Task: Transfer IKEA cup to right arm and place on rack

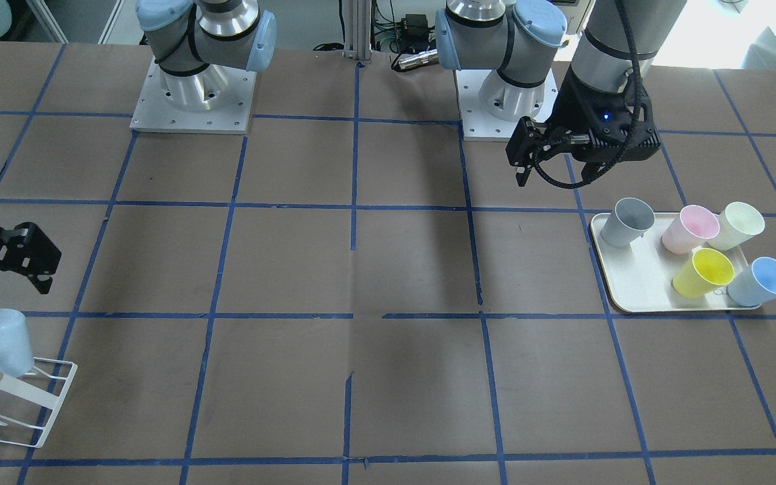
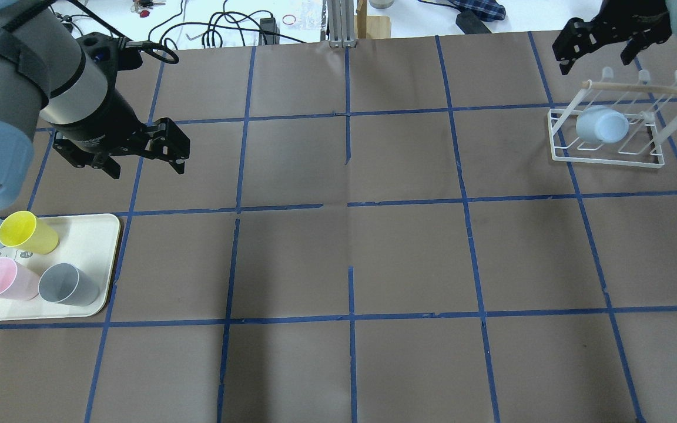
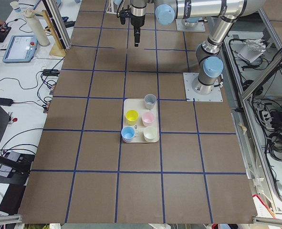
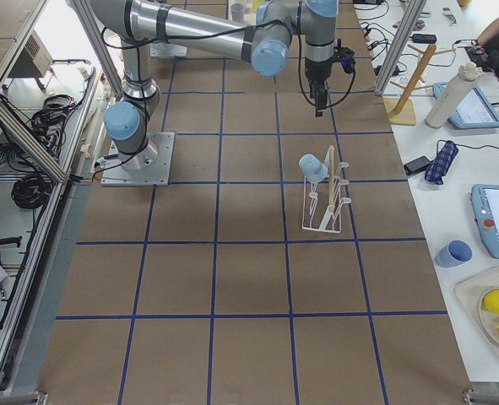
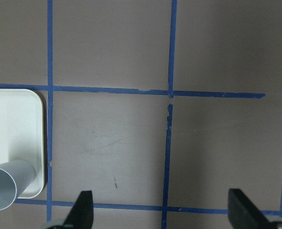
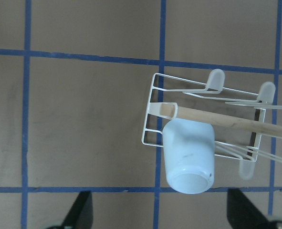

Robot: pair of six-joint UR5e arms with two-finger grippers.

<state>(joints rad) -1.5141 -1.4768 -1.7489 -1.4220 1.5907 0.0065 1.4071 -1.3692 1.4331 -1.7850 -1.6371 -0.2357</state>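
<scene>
The IKEA cup (image 2: 602, 126) sits upside down on the rack (image 6: 217, 119) by the worktop's far right corner. The right gripper (image 2: 596, 59) hangs nearby, spread wide and holding nothing. The left gripper (image 2: 147, 167), near the left edge, is spread wide too.

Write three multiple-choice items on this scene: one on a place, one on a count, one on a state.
1. Where is the upturned blue cup?
A. on the rack
B. in a robot's grip
C. on the bare table

2. How many cups are on the tray?
A. three
B. five
C. seven

3. The right end effector is:
A. shut on a cup
B. open and empty
C. shut and empty

Answers:
1 A: it sits upside down on the rack's wires.
2 B: grey cup, pink cup, cream cup, yellow cup, second blue cup.
3 B: its fingers stand wide apart, nothing between.
</scene>
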